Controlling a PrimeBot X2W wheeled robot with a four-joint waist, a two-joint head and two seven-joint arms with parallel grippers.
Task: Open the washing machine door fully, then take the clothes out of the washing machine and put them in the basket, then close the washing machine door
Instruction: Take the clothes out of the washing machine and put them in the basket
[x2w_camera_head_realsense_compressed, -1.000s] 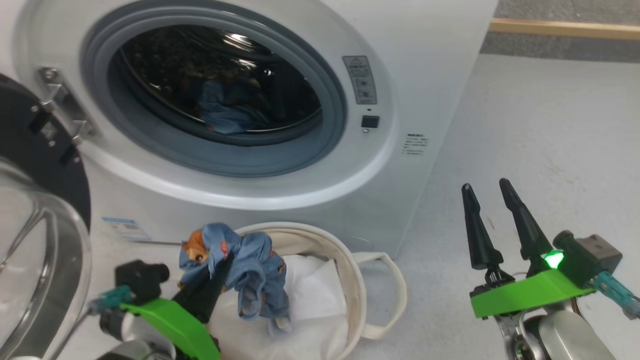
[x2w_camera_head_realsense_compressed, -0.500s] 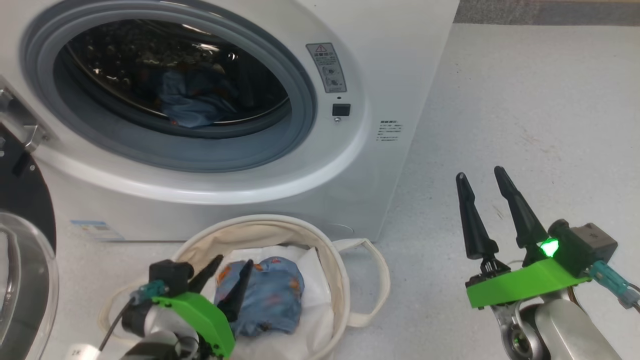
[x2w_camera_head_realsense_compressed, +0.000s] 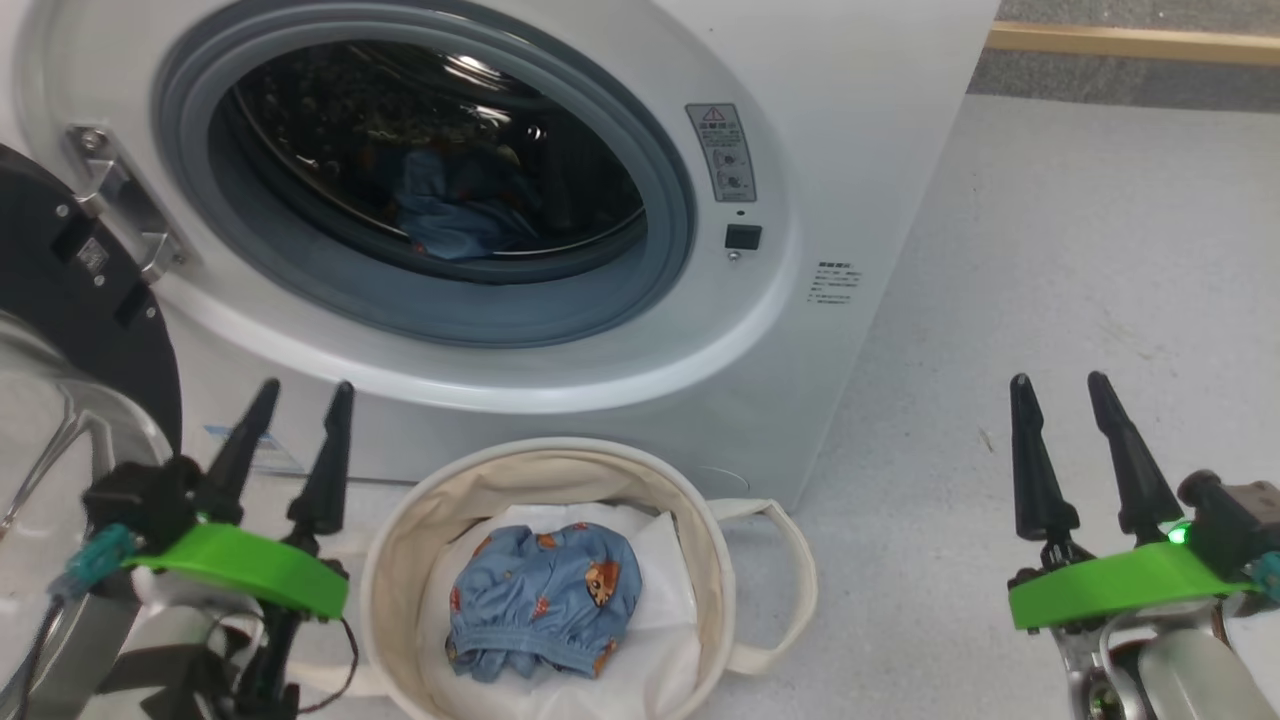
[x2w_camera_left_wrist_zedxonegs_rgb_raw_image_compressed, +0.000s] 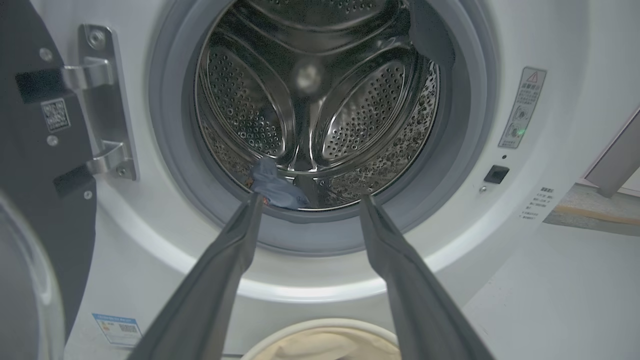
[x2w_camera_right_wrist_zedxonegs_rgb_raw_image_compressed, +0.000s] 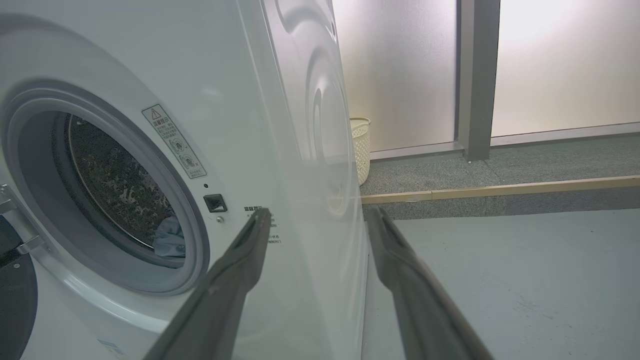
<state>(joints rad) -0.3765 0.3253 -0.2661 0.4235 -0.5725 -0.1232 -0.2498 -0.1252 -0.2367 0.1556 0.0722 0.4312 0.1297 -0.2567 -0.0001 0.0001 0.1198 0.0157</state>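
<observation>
Pale grey floor (x2w_camera_head_realsense_compressed: 1050, 250) with the white washing machine (x2w_camera_head_realsense_compressed: 850, 120) standing on it, drum mouth uncovered. To the left of the left gripper (x2w_camera_head_realsense_compressed: 306, 387), close beside it, the washing machine door (x2w_camera_head_realsense_compressed: 70, 300) hangs swung wide.

Just changed: one blue printed garment (x2w_camera_head_realsense_compressed: 545, 600) now lies bunched on the white liner inside the basket (x2w_camera_head_realsense_compressed: 400, 520), just right of the left gripper and below its fingertips. A second ago that gripper was clamped on this garment above the rim. Half a second ago its fingers had parted over it, down in the tub. Now they stand wide and empty, lifted clear — aimed at the drum in the left wrist view.

Meaning: one drop done, not the last. More clothes (x2w_camera_head_realsense_compressed: 450, 215) sit at the drum's lower front lip, ahead of and above the left fingertips. Likely next — reach back in.

The right gripper (x2w_camera_head_realsense_compressed: 1059, 380) is spread, holding nothing, well right of the basket over bare floor, posed much as before.
</observation>
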